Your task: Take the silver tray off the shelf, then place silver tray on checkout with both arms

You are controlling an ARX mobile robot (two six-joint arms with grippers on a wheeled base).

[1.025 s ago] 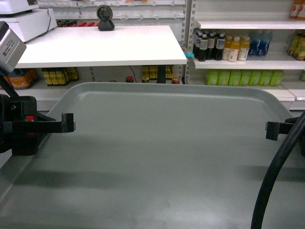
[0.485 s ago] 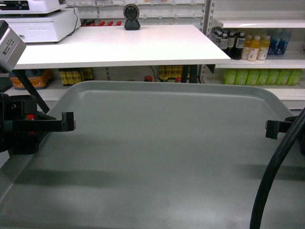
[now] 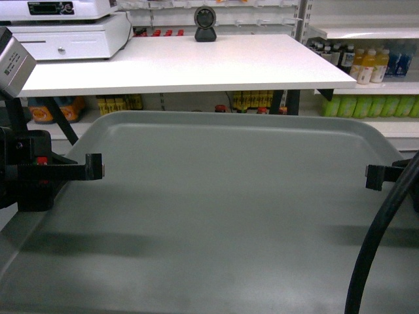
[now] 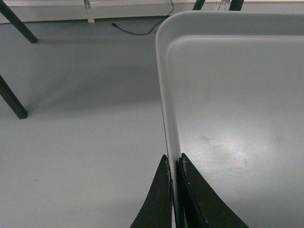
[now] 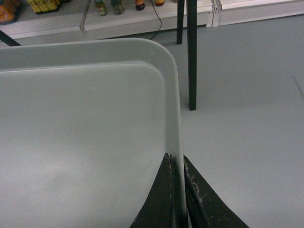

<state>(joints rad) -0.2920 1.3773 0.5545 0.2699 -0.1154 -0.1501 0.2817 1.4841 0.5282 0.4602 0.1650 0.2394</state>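
The silver tray [image 3: 229,209] fills the lower head view, held level in the air between both arms. My left gripper [image 3: 97,166] is shut on the tray's left rim [image 4: 168,118], one finger on each side of it. My right gripper [image 3: 370,176] is shut on the right rim [image 5: 175,114] in the same way. The checkout [image 3: 190,62], a white tabletop on slanted black legs, stands straight ahead beyond the tray's far edge. White shelf boards [image 3: 366,82] with bottles show at the right.
A cash register [image 3: 65,29] sits on the checkout's left end and a black scanner [image 3: 205,25] at its back middle. A black cable [image 3: 376,242] crosses the lower right. Grey floor [image 4: 80,133] and black table legs [image 5: 191,57] lie below the tray.
The whole scene has slid to the right in the head view, so the checkout now lies more squarely ahead. The tray and both grippers keep their places in the frame.
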